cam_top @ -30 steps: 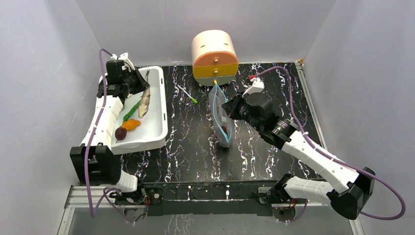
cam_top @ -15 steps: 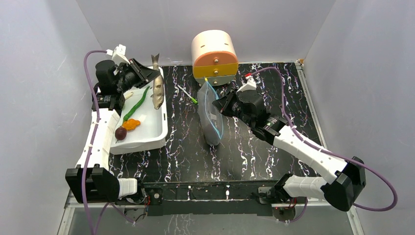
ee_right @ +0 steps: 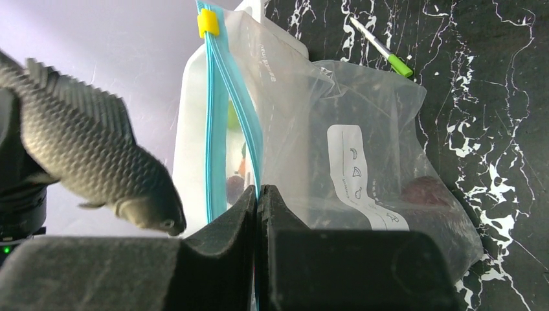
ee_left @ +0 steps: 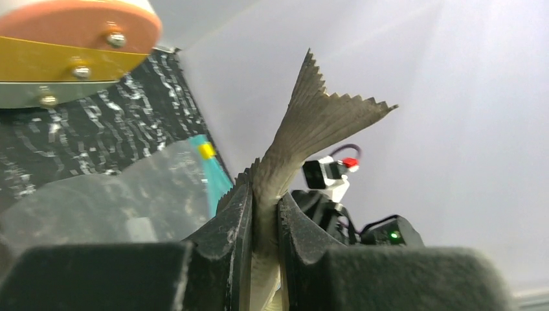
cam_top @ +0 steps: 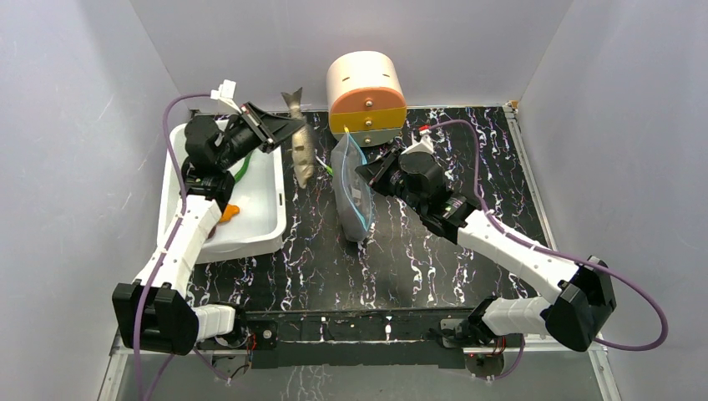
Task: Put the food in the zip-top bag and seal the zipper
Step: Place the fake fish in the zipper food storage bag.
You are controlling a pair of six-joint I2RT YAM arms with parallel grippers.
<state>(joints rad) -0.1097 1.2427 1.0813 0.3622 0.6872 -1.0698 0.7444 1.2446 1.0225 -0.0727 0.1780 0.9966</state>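
Observation:
My left gripper [cam_top: 291, 126] [ee_left: 264, 202] is shut on the grey-brown fish [cam_top: 303, 159] [ee_left: 316, 123] near its tail. The fish hangs head down in the air just left of the zip-top bag [cam_top: 349, 199] [ee_right: 336, 123]. My right gripper [cam_top: 366, 172] [ee_right: 257, 192] is shut on the bag's mouth edge and holds it upright. The teal zipper [ee_right: 217, 116] gapes a little below its yellow tab [ee_right: 208, 23]. A dark purple-brown ball [ee_right: 426, 191] lies inside the bag. The green pepper [cam_top: 243, 166] and the orange lump [cam_top: 228, 211] lie in the white tub [cam_top: 265, 219].
A round cream, orange and yellow drawer unit [cam_top: 366, 98] stands at the back behind the bag. A thin white pen with a green tip [ee_right: 380, 49] lies on the black marbled table [cam_top: 467, 159] beside the bag. Grey walls close in three sides.
My left gripper has lifted the fish out of the tub and carried it right, up to the bag. My right gripper has shifted the bag leftward and stood it more upright.

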